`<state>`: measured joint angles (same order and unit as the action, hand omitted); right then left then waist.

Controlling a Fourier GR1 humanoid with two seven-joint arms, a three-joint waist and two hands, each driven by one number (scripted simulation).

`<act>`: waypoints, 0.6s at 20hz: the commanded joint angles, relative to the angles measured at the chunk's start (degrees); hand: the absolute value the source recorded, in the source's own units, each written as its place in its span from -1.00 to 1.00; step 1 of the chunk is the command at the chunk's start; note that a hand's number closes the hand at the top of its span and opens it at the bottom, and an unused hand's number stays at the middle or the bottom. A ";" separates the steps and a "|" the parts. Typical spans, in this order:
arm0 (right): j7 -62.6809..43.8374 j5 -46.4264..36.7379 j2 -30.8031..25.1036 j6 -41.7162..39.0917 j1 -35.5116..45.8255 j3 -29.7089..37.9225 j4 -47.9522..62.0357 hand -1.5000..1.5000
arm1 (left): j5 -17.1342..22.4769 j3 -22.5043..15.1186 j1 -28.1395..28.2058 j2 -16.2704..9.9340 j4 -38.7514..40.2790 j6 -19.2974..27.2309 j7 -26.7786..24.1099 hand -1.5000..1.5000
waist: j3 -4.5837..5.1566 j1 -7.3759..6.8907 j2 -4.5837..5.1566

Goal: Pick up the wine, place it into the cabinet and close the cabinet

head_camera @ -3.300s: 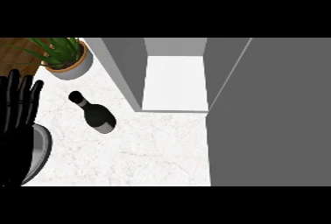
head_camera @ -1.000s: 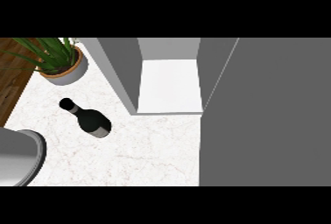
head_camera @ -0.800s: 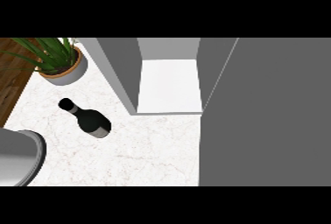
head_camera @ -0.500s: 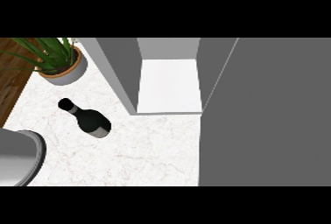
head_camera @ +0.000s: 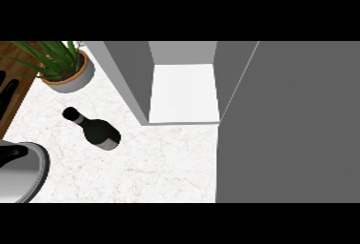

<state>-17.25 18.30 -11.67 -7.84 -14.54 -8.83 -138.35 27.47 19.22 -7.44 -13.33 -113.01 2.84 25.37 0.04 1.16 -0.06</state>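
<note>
At the far left edge, the left hand (head_camera: 8, 93) shows only straight, open fingers, holding nothing. The wine (head_camera: 94, 129) stands untouched on the desk (head_camera: 162, 162), left of the open cabinet (head_camera: 184, 93); grasping it looks next, and the right hand is out of view

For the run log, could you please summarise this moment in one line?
wine bottle: upright on counter, untouched | cabinet: open | left hand: at left edge

Left robot hand (head_camera: 8, 90) and potted plant (head_camera: 60, 64) edge-cropped.
</note>
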 commanded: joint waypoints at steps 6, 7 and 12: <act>-2.76 5.54 1.27 0.55 -1.98 0.26 -8.41 -1.00 | -5.79 -1.65 -0.65 2.22 16.12 -4.66 -12.37 -1.00 | -0.01 -0.28 0.09; -2.90 6.86 0.35 -0.14 -1.56 2.08 -8.11 -1.00 | -7.92 -1.58 -0.96 2.00 19.64 -4.98 -15.09 -1.00 | 0.00 -0.07 0.15; -0.23 3.11 1.55 -2.25 -5.14 -0.10 -7.04 -1.00 | -13.06 -1.70 -0.41 4.75 26.82 -2.79 -24.86 -1.00 | 0.00 -0.20 0.07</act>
<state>-15.08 18.84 -11.04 -10.51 -16.49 -7.35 -137.82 17.94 17.90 -7.76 -10.22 -92.71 -0.39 7.38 0.03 1.28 -0.01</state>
